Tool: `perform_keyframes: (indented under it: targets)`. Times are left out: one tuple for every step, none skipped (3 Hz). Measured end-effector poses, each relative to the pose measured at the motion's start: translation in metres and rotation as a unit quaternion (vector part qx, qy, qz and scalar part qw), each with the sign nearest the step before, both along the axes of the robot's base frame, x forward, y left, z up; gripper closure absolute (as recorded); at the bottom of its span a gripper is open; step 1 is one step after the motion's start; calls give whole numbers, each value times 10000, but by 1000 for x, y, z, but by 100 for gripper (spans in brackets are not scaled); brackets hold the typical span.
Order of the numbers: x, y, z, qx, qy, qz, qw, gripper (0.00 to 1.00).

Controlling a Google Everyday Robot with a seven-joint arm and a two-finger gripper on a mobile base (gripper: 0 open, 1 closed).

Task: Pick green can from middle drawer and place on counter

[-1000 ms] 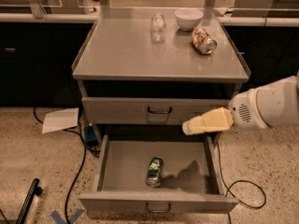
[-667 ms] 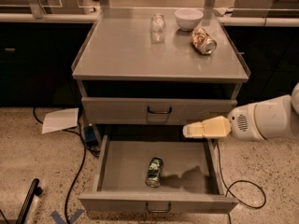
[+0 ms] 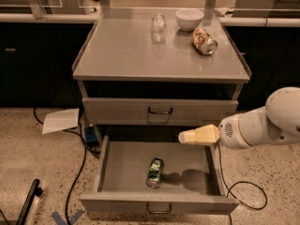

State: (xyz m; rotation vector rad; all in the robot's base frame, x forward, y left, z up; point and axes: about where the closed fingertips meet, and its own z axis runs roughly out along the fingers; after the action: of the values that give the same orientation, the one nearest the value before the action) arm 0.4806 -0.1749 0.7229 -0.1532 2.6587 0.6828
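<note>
The green can (image 3: 155, 172) lies on its side in the open middle drawer (image 3: 117, 172), near the middle of the tray. My gripper (image 3: 183, 137) has pale yellow fingers and hangs above the drawer's back right part, to the right of and higher than the can. It holds nothing. The white arm reaches in from the right. The counter (image 3: 126, 50) is the grey cabinet top above the drawers.
On the counter stand a clear glass jar (image 3: 159, 23), a white bowl (image 3: 189, 18) and an orange-brown can (image 3: 205, 41) lying on its side. The shut top drawer (image 3: 159, 110) is above the open one. A paper sheet (image 3: 61, 120) and cables lie on the floor at left.
My gripper has moved left and down, from beside the top drawer's right end to over the open drawer. The can has not moved.
</note>
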Motion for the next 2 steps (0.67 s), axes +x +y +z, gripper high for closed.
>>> perform_keyframes:
  targets:
    - [11,11,-28,-472,367,88,9982,0]
    - [11,11,-28,-472,368,88,9982,0]
